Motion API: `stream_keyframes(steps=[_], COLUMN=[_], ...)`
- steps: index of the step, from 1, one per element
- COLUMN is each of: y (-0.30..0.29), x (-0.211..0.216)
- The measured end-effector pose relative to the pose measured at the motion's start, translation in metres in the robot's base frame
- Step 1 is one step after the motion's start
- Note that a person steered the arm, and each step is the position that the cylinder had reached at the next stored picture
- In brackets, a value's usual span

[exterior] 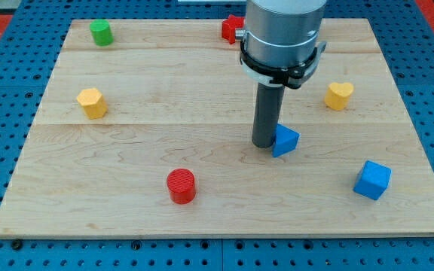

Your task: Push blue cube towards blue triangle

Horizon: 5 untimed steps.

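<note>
Blue cube (372, 180) judged light, rigid, free-sliding on worktop (126, 150); push its right face toward blue triangle (285, 140), where my tip (264, 144), a tool grasping nothing, rests.

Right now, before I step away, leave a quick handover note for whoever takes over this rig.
My tip rests on the board, right against the left side of the blue triangle, nowhere near the block it must push.
The blue cube sits toward the view's bottom right, apart from the triangle.
Done: no sign of progress; cube and triangle have a clear gap between them.
Left: bring the tip round to the cube's far right side, then push it toward the view's left and slightly up, to the triangle.
</note>
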<state>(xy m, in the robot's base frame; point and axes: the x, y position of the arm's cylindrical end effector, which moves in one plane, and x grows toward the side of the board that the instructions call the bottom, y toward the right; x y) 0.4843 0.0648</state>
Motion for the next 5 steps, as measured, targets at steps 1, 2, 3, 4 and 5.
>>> stream_keyframes(steps=[1, 2, 3, 4, 5], y=[-0.007, 0.061, 0.170, 0.208, 0.160], x=[0.053, 0.103, 0.115, 0.073, 0.056])
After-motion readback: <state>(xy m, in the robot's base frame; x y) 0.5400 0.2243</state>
